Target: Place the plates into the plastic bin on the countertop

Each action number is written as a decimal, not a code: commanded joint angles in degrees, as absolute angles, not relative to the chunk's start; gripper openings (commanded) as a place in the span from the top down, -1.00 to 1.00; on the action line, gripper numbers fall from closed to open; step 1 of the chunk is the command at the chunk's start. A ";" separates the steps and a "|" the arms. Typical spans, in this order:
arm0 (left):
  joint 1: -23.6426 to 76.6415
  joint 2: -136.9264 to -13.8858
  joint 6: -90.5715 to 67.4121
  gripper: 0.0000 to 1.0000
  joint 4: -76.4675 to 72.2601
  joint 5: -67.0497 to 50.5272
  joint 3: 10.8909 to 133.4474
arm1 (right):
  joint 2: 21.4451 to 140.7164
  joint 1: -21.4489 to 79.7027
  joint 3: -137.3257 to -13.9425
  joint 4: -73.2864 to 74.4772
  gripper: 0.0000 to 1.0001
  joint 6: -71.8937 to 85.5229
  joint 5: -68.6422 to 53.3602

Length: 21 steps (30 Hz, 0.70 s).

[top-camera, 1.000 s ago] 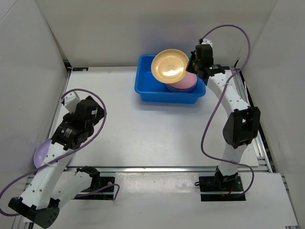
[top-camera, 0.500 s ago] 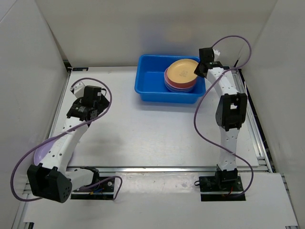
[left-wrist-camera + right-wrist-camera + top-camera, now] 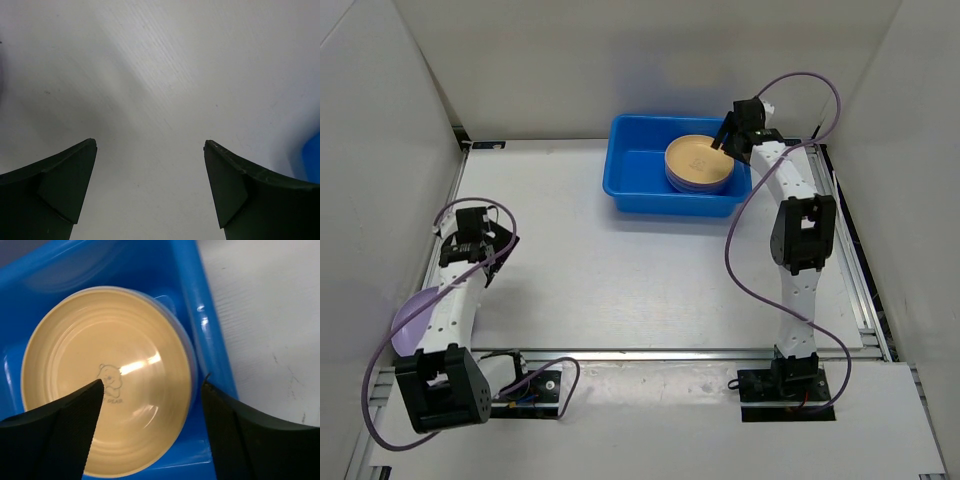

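The blue plastic bin (image 3: 638, 180) stands at the back of the white countertop (image 3: 620, 270). An orange-yellow plate (image 3: 698, 160) lies flat on top of a stack of plates in its right half. My right gripper (image 3: 726, 140) hovers open just above that plate's right edge. In the right wrist view the plate (image 3: 107, 360) with its bear emblem lies free below the open right gripper (image 3: 152, 382), beside the bin wall (image 3: 200, 340). A lilac plate (image 3: 408, 318) lies at the left edge, partly hidden by my left arm. My left gripper (image 3: 492, 240) is open and empty over bare countertop (image 3: 150, 75).
Metal rails run along the countertop's left (image 3: 442, 230) and right (image 3: 850, 260) edges, with white walls close behind them. The bin's left half (image 3: 638, 165) holds no plates. A sliver of the blue bin (image 3: 313, 155) shows at the right edge of the left wrist view.
My right gripper opened and let go of the orange-yellow plate, which went from tilted in the air to flat on the stack. My left arm lowered toward the countertop.
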<state>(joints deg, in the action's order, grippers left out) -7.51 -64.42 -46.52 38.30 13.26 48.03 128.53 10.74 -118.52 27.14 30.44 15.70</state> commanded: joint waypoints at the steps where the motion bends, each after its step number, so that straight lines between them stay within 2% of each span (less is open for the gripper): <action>1: -10.54 -61.00 -47.98 -0.98 37.44 8.53 45.71 | 127.27 10.55 -121.46 25.31 -0.69 27.61 14.07; 4: -13.35 -58.72 -49.47 -0.98 39.02 9.23 43.42 | 126.13 10.46 -121.47 24.96 -0.84 25.68 11.96; 9: -18.27 -51.88 -54.40 -0.98 43.24 13.35 39.12 | 120.61 10.55 -119.55 24.17 -0.97 23.56 8.80; 15: -22.50 -48.69 -62.65 -0.98 44.30 16.86 32.88 | 115.15 9.85 -118.47 27.76 -0.98 22.15 1.41; 17: -22.50 -49.04 -66.77 -0.98 44.82 17.49 31.56 | 114.09 8.10 -118.39 29.52 -0.98 22.15 -5.93; 21: -22.50 -49.74 -72.24 -0.98 45.00 19.86 30.24 | 108.30 4.58 -114.62 29.71 -0.98 22.50 -13.16</action>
